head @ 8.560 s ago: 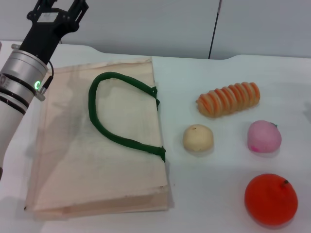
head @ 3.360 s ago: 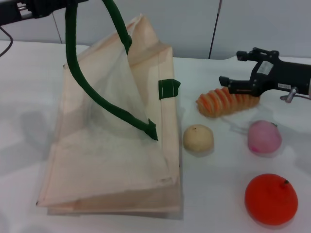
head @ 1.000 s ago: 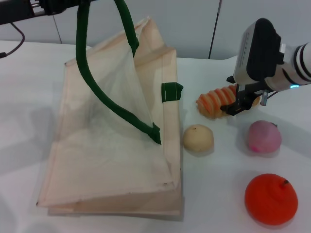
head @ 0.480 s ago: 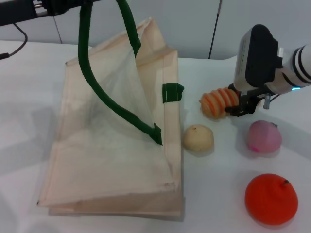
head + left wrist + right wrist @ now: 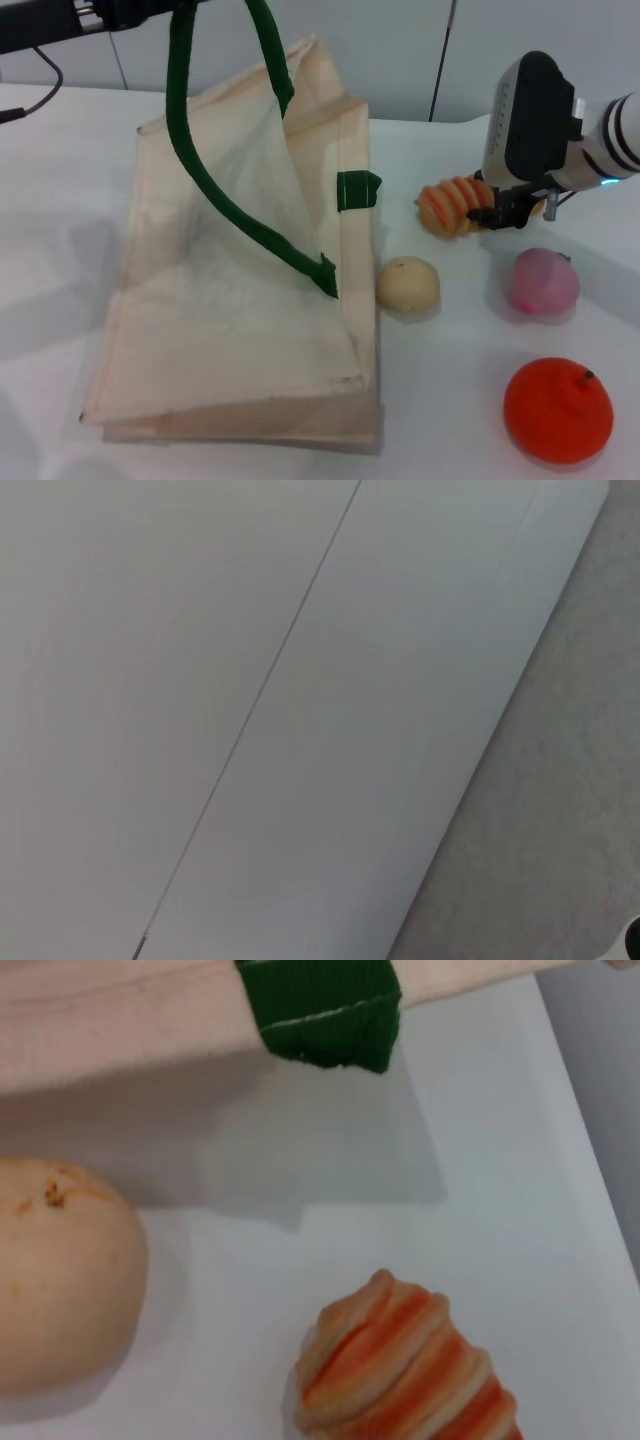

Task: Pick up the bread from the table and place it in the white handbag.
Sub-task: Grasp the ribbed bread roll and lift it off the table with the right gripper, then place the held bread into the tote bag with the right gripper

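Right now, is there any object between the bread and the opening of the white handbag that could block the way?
Nothing visible blocks it. The right gripper is at the bread, and only bare table lies between the bread and the white handbag, whose handle the left gripper holds up. The beige bun sits nearer the robot, beside that path.

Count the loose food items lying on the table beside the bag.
4. The bread lies farthest back, at the right pincer; the beige bun sits beside the white handbag; the pink fruit and orange fruit lie nearer the robot. The handbag may hide others.
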